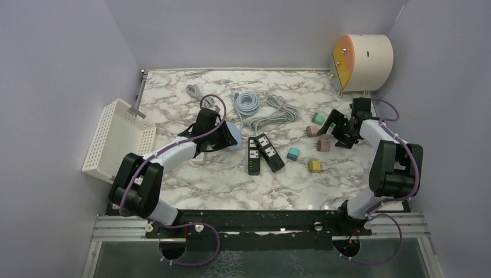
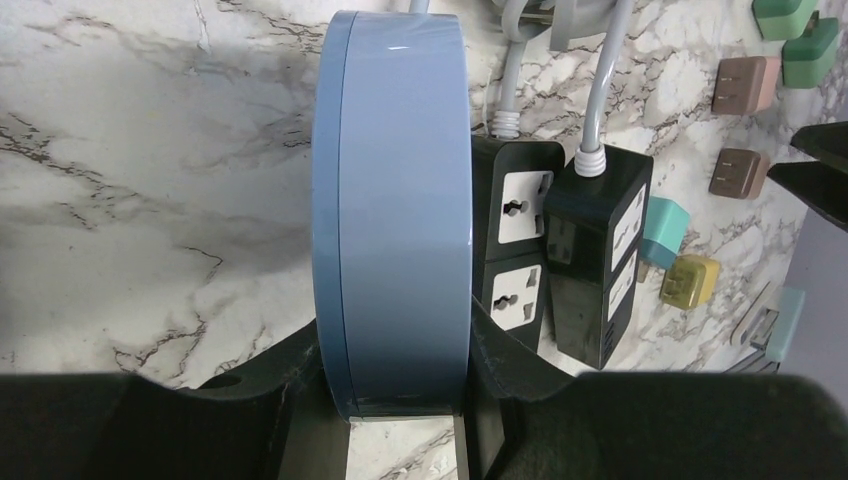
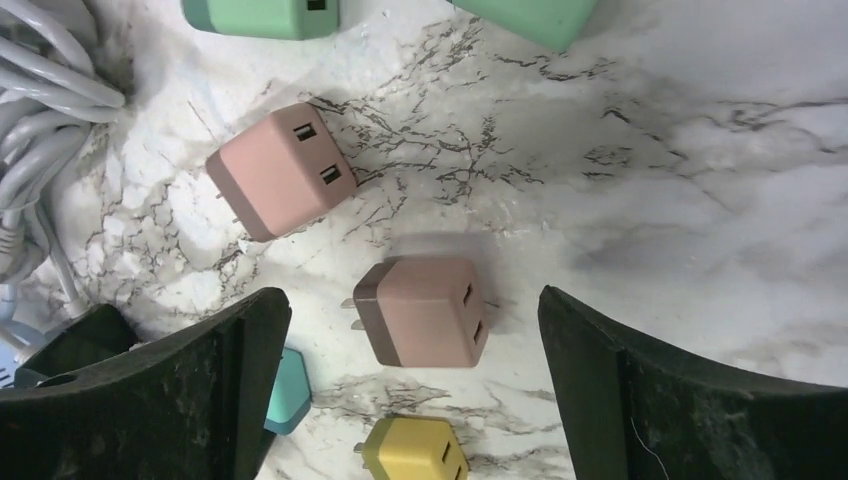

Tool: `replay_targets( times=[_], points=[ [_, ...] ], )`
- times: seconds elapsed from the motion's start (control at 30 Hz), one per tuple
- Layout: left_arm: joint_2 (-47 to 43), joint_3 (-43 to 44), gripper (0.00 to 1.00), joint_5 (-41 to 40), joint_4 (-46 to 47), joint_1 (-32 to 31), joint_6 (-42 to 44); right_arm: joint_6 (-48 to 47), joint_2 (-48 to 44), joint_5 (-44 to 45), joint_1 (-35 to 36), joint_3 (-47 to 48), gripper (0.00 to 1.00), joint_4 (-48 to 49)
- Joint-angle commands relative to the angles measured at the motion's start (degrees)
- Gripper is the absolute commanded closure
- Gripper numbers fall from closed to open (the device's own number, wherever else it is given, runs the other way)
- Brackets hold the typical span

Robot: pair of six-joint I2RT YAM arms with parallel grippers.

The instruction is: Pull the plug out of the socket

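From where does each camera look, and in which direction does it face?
Top external: above and behind the robot, facing down at the table; left arm and right arm show.
Left wrist: on the left arm, facing along the left claw, shut on a blue disc, toward the power strips.
Right wrist: facing down through the open right claw at a brown plug.
Shared: both wrist views show the yellow plug.

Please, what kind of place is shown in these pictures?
Probably a robot test cell: plain lilac walls enclose a marble-pattern table, two arms are bolted at its near edge, and power strips and coloured plug adapters lie as practice items.
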Motion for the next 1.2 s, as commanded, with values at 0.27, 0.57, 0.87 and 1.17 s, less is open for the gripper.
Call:
replay_targets(
  times=[0.27, 0.57, 0.87, 1.17],
  points=[
    [4.2, 4.1, 0.25, 4.1, 2.8, 0.0, 2.3, -0.5, -17.3, 14.6, 8.2, 2.0, 0.00, 0.3],
    [2.6, 8.9, 0.01, -2.4, -6.4, 0.0, 6.3, -0.3, -18.5, 11.4, 8.5, 2.8, 0.00, 0.1],
    [-0.2, 20.3, 0.01, -13.4, -20.5, 0.5, 15.0, 0.5, -20.0, 13.9, 10.3, 4.1, 0.00, -1.1],
    [-6.5, 21.6, 0.01, -14.3, -24.9, 8.4, 18.7, 2.0, -16.5, 23.1, 29.3, 10.4, 0.00, -2.4]
  ],
)
